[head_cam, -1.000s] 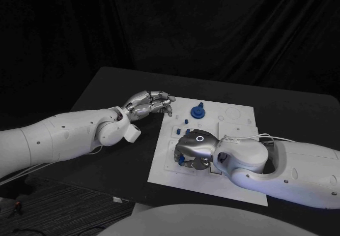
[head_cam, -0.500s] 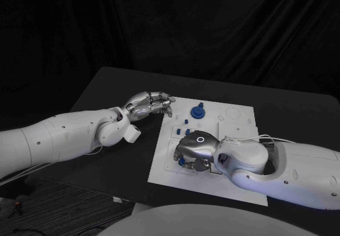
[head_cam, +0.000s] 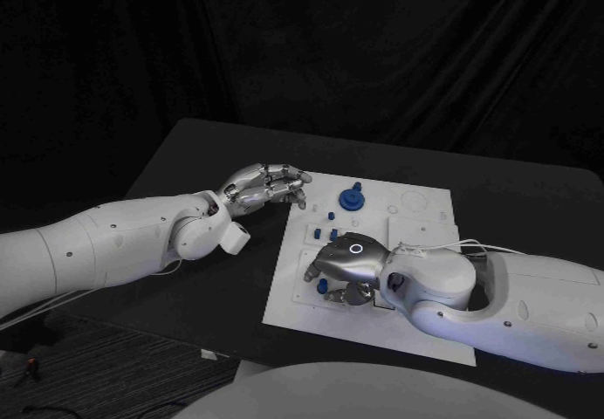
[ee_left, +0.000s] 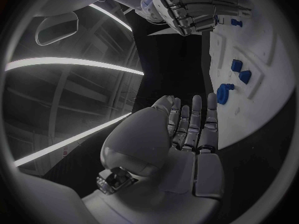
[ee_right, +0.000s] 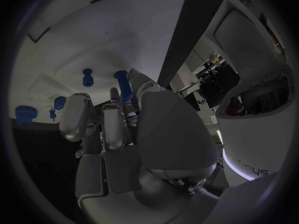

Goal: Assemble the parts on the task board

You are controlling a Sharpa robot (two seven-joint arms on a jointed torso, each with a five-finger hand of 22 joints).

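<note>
The white task board [head_cam: 359, 333] lies mid-table. My right hand [head_cam: 342, 266] is curled over the board's near-left part. A blue peg [ee_right: 122, 87] stands free between its parted thumb and fingers, and its lower end is hidden. A round blue part with a knob [head_cam: 353, 199] stands near the board's far edge. Small blue pieces [head_cam: 327, 232] sit between that part and my right hand, and the same pieces [ee_left: 239, 69] lie on the board [ee_left: 258, 99] in the left wrist view. My left hand [head_cam: 264, 185] hovers at the board's far-left corner with its fingers [ee_left: 194, 122] extended and nothing in them.
Black tabletop [head_cam: 214, 288] surrounds the board, with its near-left edge close to my left forearm. The board's right half bears shallow recesses [head_cam: 413, 204], and a white cable [head_cam: 459, 244] runs over it by my right wrist. More blue pieces [ee_right: 87, 77] stand beyond my right fingers.
My right hand's fingers have shifted slightly toward the board's near edge. My left hand has stayed where it was.
</note>
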